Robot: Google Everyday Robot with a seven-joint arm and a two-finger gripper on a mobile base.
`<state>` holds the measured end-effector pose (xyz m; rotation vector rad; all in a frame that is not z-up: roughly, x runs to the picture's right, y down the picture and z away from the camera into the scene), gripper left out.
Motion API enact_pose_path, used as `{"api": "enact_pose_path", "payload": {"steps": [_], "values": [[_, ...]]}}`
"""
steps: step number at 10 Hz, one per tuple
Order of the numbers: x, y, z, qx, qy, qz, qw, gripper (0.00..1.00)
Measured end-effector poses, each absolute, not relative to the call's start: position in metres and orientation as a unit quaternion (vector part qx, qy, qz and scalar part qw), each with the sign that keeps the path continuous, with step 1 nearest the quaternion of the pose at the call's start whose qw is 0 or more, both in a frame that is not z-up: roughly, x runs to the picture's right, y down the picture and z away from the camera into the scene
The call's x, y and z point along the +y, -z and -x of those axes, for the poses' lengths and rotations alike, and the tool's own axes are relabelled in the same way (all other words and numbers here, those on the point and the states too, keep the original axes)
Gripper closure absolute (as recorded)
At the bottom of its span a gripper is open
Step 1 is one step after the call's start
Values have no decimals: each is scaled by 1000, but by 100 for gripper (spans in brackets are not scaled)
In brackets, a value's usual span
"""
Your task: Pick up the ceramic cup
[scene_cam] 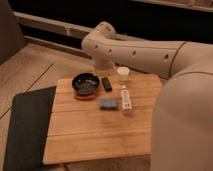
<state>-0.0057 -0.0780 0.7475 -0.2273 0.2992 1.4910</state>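
The ceramic cup [122,73] is small and cream-white. It stands upright near the far edge of the wooden table [95,137], right of the middle. My arm [135,50] reaches in from the right, bends at an elbow above the table's far edge and points down. My gripper [107,69] hangs at the arm's lower end, just behind the far edge, a little left of the cup and apart from it. It holds nothing that I can see.
A dark round bowl with a red base [85,84] sits at the far left of the table. A black bar-shaped object [106,83] lies beside it. A slim white bottle [125,99] lies below the cup, next to a blue-grey pad [107,104]. A dark mat [25,125] lies on the floor to the left.
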Motion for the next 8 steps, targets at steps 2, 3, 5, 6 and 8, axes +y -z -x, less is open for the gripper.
{"api": "enact_pose_path", "payload": {"steps": [2, 3, 5, 6, 8], "values": [[-83, -773, -26, 140, -709, 114, 682, 35], [-92, -776, -41, 134, -717, 110, 675, 35], [-130, -776, -102, 110, -741, 77, 658, 35], [-142, -775, -126, 103, -747, 65, 654, 35], [-160, -779, -159, 93, -752, 46, 651, 35]]}}
